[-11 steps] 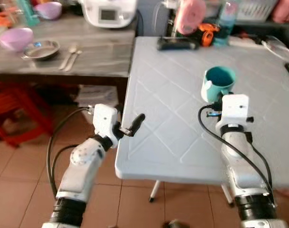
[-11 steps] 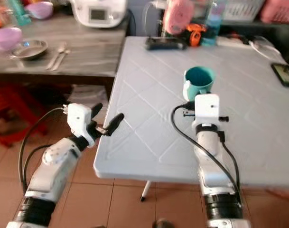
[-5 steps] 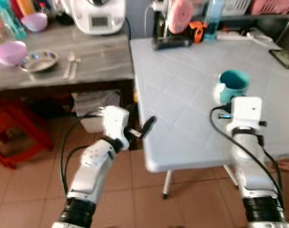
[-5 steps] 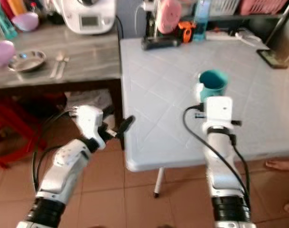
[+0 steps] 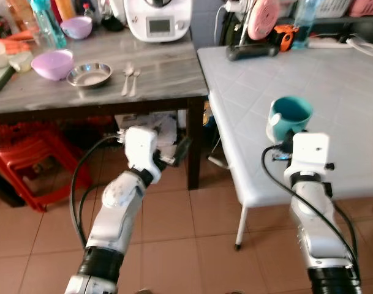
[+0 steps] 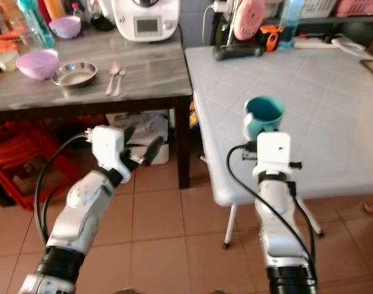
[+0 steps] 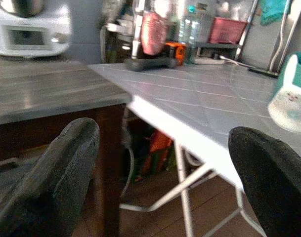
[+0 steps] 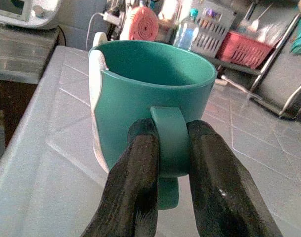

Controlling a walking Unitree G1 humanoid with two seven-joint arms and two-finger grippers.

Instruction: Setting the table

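Observation:
A teal mug (image 5: 288,116) with a white rabbit figure on its side is upright over the near left part of the white table (image 5: 339,79). My right gripper (image 8: 171,134) is shut on the mug's handle, one black finger on each side. The mug's base is clear of the table. My left gripper (image 6: 143,144) is open and empty, its fingers (image 7: 56,173) wide apart. It hangs low in front of the grey side table (image 5: 113,95), left of the white table's edge. On the side table lie two spoons (image 5: 130,79), a metal dish (image 5: 89,73) and a purple bowl (image 5: 51,63).
A white kitchen appliance (image 5: 157,18), bottles and a smaller purple bowl (image 5: 76,26) stand at the back of the side table. A red stool (image 5: 21,165) sits under it. A pink fan (image 5: 266,15) and a black item (image 5: 252,51) are at the white table's far end.
The whole picture has shifted right, so the camera has turned left toward the side table. The mug stays in my right gripper. My left gripper now hangs before the side table.

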